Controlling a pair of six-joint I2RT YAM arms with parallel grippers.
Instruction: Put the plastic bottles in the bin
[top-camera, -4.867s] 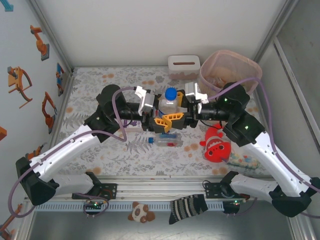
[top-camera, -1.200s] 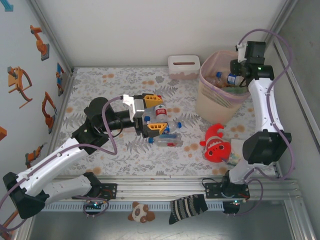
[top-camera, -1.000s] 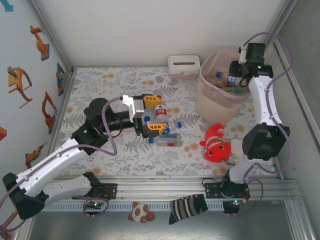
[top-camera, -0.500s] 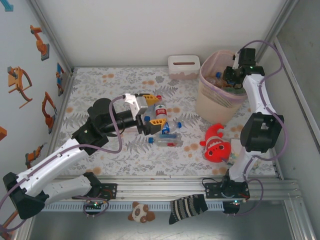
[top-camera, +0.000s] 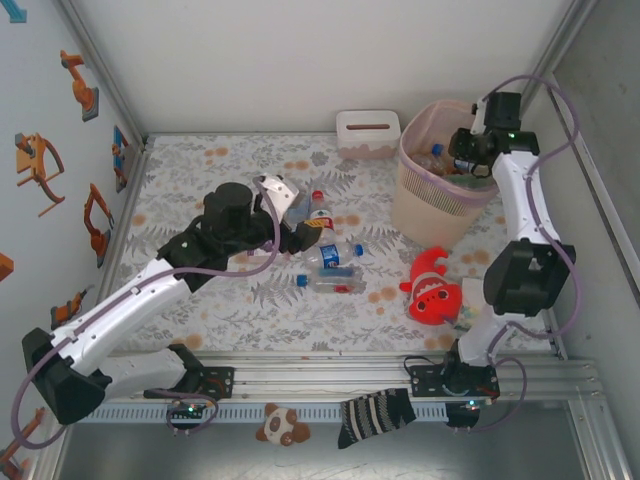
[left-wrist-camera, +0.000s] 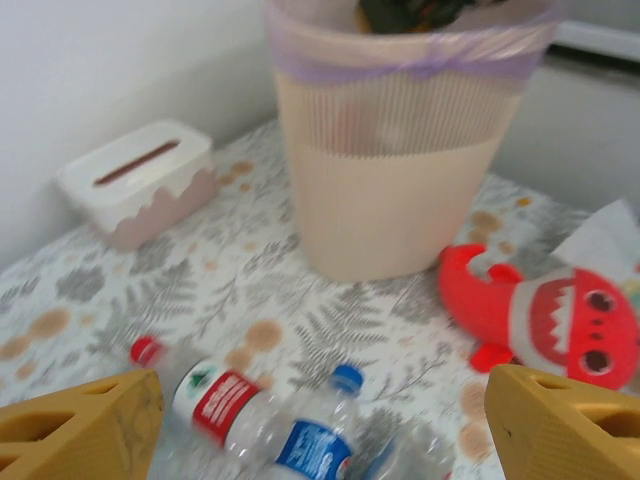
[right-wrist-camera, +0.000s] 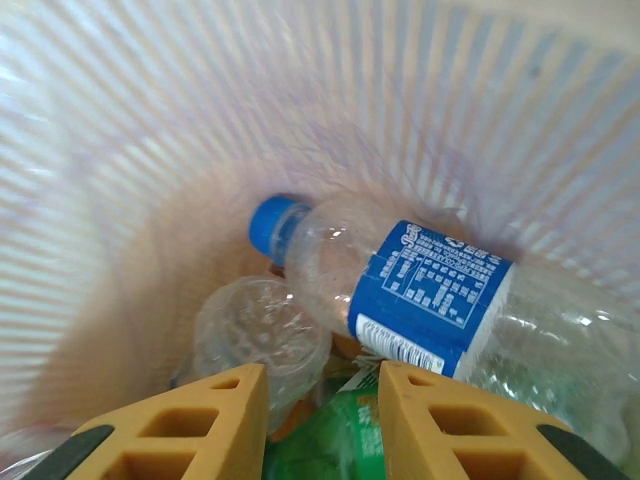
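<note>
The blue label on the bottle (right-wrist-camera: 430, 300) lying in the bin (right-wrist-camera: 150, 120) has white print too small for me to read. My right gripper (right-wrist-camera: 322, 420) hangs above it, jaws narrowly apart and empty. My left gripper (left-wrist-camera: 325, 415) gapes wide and empty, facing three table bottles (top-camera: 335, 255). The bin is at one o'clock.

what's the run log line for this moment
left gripper: open, empty | right gripper: narrowly apart, empty, over bin | blue-label bottle: lying in bin | red-label bottle: on table, not yet picked
</note>
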